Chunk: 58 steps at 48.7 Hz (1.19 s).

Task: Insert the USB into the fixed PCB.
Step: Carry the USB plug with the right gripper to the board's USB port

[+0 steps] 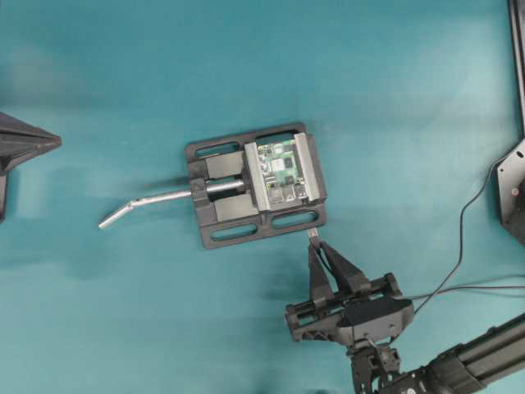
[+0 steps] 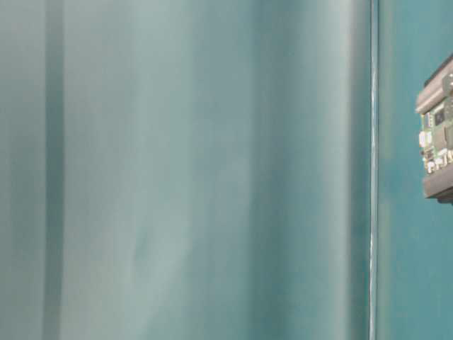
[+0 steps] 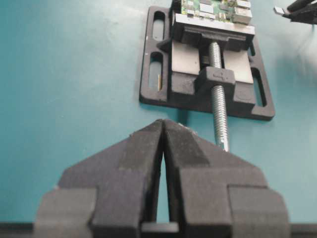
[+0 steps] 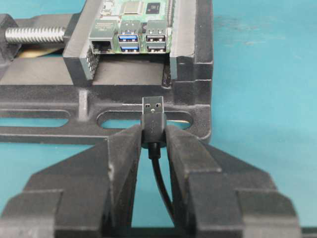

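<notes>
Pinched between the right gripper's (image 4: 154, 136) fingers, the USB (image 4: 153, 115) points its silver plug forward at the vise (image 4: 198, 74), its tip over the vise's base plate, just short of the PCB (image 4: 131, 27) clamped between grey jaws. Its cable (image 4: 161, 183) trails back between the fingers. Well apart, the left gripper (image 3: 163, 134) hangs pressed together, holding nothing.
</notes>
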Motion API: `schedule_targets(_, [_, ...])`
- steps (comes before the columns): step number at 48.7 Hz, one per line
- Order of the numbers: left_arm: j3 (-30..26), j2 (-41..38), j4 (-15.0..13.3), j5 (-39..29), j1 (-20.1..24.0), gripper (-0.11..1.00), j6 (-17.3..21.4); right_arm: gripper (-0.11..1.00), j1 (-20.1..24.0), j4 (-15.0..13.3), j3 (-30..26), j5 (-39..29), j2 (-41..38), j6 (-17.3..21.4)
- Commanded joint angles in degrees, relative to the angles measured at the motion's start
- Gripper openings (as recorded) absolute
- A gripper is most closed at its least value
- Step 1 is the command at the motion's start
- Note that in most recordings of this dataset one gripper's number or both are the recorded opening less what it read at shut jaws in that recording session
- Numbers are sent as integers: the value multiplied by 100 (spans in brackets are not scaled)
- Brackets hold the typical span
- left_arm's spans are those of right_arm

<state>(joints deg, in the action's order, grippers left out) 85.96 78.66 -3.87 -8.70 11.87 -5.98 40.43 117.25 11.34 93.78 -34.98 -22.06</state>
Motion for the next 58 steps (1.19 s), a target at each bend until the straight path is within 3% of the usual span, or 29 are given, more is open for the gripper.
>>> schedule_targets(1, [-158, -53, 26, 26, 9, 3, -26, 21, -62, -44, -79, 62, 149, -18])
schedule_targets(40, [-158, -62, 26, 26, 18, 3, -35, 21, -492, -158, -79, 62, 237, -88])
schedule_targets(58, [-158, -53, 26, 26, 18, 3, -35, 21, -624, -220, -79, 70, 308, -334])
